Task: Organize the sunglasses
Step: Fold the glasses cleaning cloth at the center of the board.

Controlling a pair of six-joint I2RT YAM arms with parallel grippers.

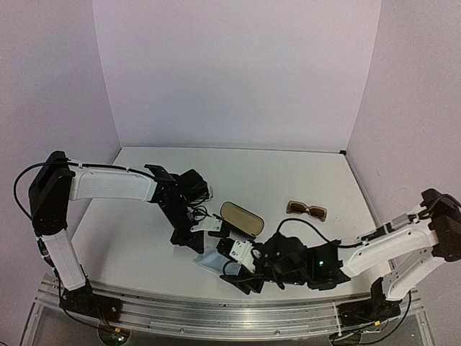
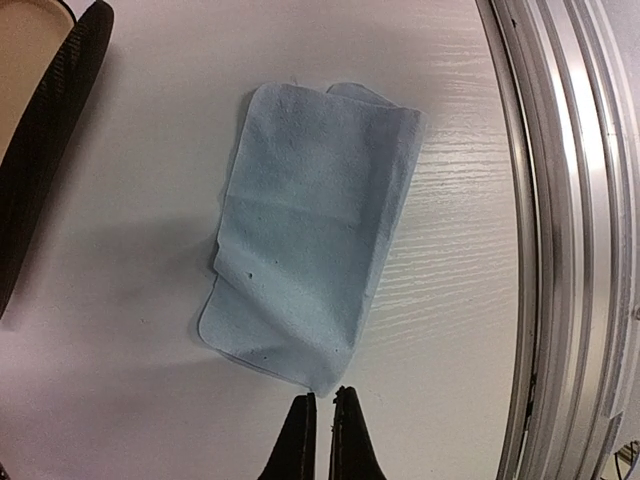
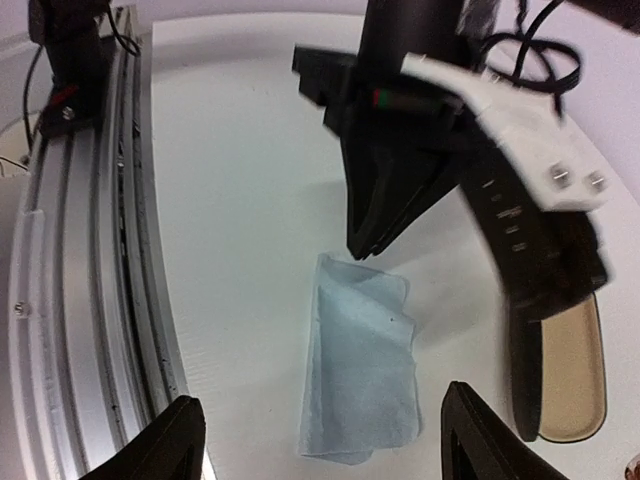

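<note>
- Along the near edge of the surface [image 1: 137, 234] runs a metal rail [image 1: 216, 313], with both arms bolted to it.
- Just beyond the rail, a little left of the middle, a pale blue cloth [image 1: 211, 261] lies flat. It is loosely folded, so one layer peeks out past the other, and its long side runs parallel to the rail.
- The right pincer [image 1: 232, 265] comes in low from the right-hand side and hangs over the cloth's right end. Its two fingers [image 3: 160, 445] stand wide apart, one on each side of the cloth, with nothing gripped between them.
- The left pincer [image 1: 194, 245] points down at the cloth's left end, its fingers [image 2: 298, 440] pressed together. The tips sit right at a corner of the cloth, and I cannot tell whether they touch it.
- Just past the cloth, close to the middle of the surface, an oval black case [image 1: 240, 218] lies open with its tan lining facing up. The left arm's wrist is right beside it.
- Further back and toward the right edge, the brown sunglasses [image 1: 307, 210] lie by themselves on the surface. They are well apart from both pincers and a little way right of the case.
</note>
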